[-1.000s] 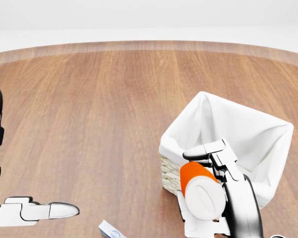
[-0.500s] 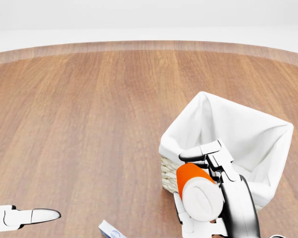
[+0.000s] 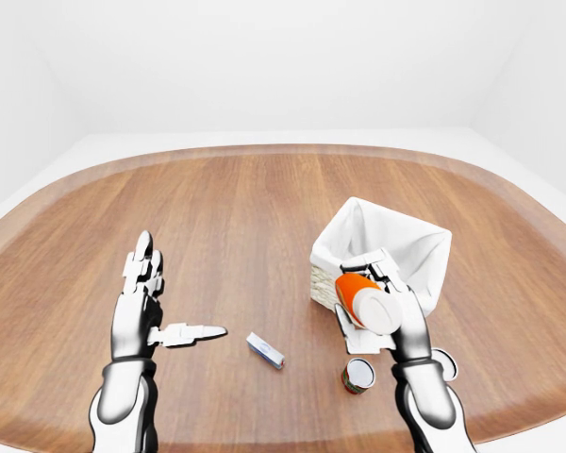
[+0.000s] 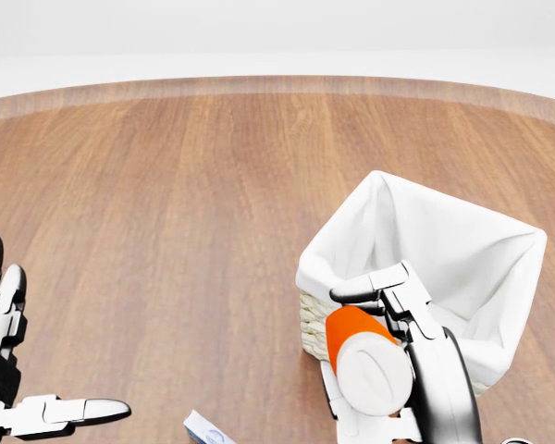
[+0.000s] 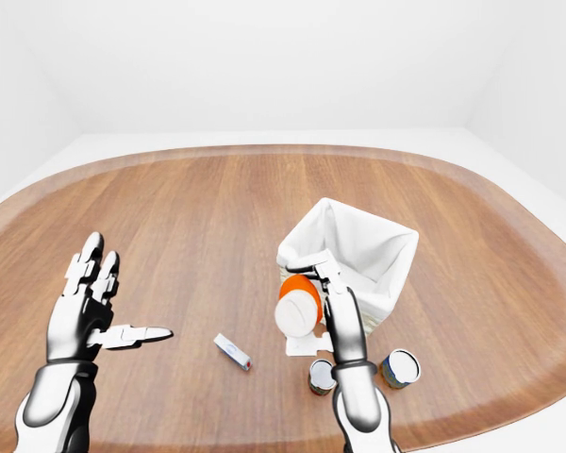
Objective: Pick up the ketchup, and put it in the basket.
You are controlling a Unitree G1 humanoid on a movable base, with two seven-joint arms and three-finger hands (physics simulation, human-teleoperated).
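Observation:
The ketchup (image 4: 363, 356) is an orange bottle with a wide white cap turned toward the camera. My right hand (image 4: 388, 347) is shut on it and holds it tilted just below and left of the basket's near rim. The basket (image 4: 453, 254) is woven, lined with white cloth, and stands at the right of the head view. My left hand (image 3: 156, 300) hovers open over the wooden table at the left, fingers spread and thumb pointing right, far from the bottle.
A small white and blue packet (image 3: 265, 349) lies on the round wooden table (image 3: 236, 217) between my hands. One tin can (image 5: 322, 376) stands by my right wrist and another (image 5: 398, 368) to its right. White floor surrounds the table's edge.
My left hand has moved right, back into the head view at the left, fingers up. The right hand with the ketchup has crept slightly left and down beside the basket.

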